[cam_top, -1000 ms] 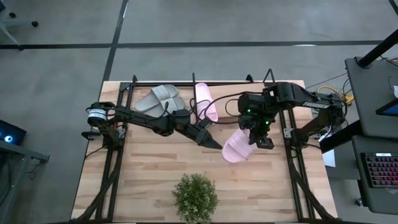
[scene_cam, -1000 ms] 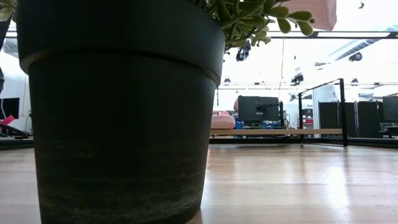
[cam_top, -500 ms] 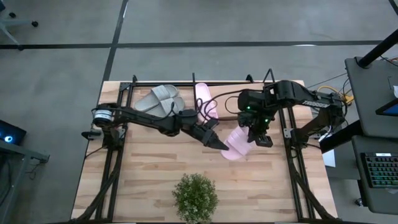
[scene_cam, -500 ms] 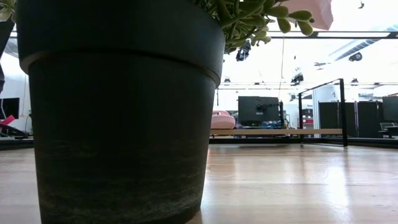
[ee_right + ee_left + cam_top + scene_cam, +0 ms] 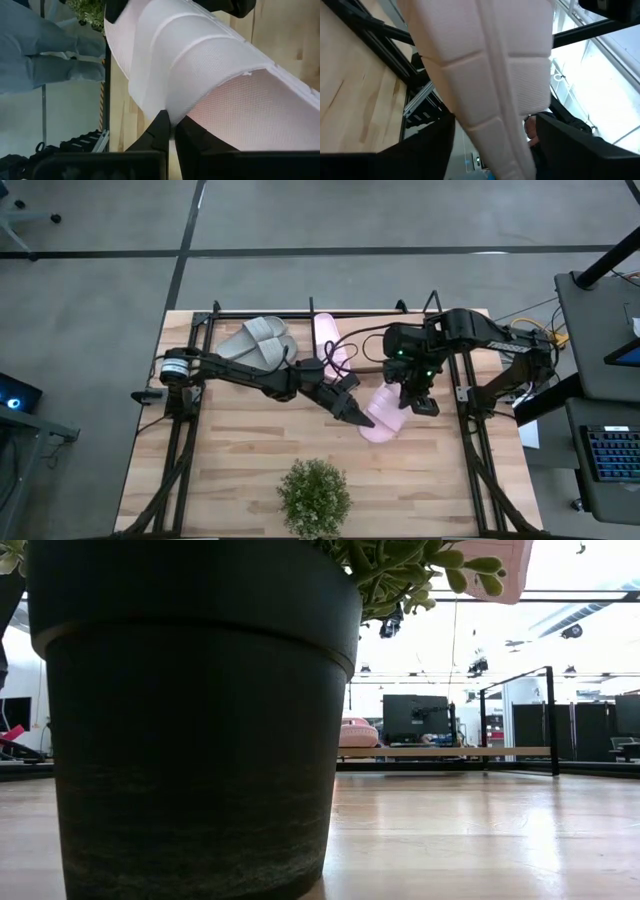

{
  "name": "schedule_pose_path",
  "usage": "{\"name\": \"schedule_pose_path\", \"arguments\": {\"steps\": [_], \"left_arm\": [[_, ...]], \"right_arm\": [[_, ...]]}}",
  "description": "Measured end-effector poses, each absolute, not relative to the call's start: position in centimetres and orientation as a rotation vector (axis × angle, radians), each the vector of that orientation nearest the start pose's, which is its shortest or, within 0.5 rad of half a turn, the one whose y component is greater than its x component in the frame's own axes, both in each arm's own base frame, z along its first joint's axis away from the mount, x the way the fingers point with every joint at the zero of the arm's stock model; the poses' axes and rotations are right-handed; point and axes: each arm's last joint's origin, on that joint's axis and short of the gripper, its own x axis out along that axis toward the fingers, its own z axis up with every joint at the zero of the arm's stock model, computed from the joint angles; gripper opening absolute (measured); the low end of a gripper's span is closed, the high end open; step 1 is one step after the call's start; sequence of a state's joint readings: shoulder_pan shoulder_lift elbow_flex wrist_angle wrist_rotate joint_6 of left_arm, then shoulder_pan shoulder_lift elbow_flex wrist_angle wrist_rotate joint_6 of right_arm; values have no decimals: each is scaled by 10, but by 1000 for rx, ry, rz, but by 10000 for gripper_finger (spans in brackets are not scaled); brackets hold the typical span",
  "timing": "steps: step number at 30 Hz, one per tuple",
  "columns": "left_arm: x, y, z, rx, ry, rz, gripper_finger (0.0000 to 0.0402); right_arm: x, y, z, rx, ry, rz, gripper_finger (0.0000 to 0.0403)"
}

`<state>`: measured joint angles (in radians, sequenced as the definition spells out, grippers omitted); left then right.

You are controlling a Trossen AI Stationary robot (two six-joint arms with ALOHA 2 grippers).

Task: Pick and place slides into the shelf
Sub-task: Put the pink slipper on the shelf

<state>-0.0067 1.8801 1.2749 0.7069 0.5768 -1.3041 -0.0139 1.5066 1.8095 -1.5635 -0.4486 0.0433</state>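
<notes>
— Held off the tabletop (image 5: 240,455), one pale pink slide (image 5: 381,415), ribbed wide strap, mesh-textured sole. Pinched at its edge by the right gripper (image 5: 413,393), fingers (image 5: 162,131) closed thin on the pink foam.

— And the left gripper (image 5: 358,416)?

— Reaching in from the other side, tips at the slide's near end. Jaws spread either side of the slide in the left wrist view, dark fingers (image 5: 427,137) flanking the pale sole (image 5: 485,75); whether already gripping, cannot tell.

— Rest of the slides?

— Second pink slide (image 5: 327,340) lying on the shelf (image 5: 300,315) at the table's far edge, beside the light grey pair (image 5: 255,340), also on the shelf, overlapping each other. Potted plant (image 5: 314,497) near the front edge, well apart from both grippers
</notes>
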Motion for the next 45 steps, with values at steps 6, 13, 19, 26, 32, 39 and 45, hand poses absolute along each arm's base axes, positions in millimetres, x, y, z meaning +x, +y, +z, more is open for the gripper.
{"name": "schedule_pose_path", "arguments": {"steps": [6,13,19,26,32,39,45], "left_arm": [[428,-18,270,-1251,313,-527,144],[428,-17,267,-1262,318,-488,26],[428,-17,268,-1258,311,-493,26],[428,-17,268,-1255,312,-498,26],[428,-18,269,-1252,308,-502,26],[428,-18,269,-1251,306,-503,26],[427,-17,267,-1256,303,-481,26]], "right_arm": [[248,9,408,325,1240,351,8],[249,9,408,325,1233,353,8],[249,9,408,323,1233,352,8],[250,9,409,320,1219,350,9],[250,10,410,317,1203,405,17],[250,10,410,335,1205,405,89],[248,2,411,379,1206,360,153]]}}
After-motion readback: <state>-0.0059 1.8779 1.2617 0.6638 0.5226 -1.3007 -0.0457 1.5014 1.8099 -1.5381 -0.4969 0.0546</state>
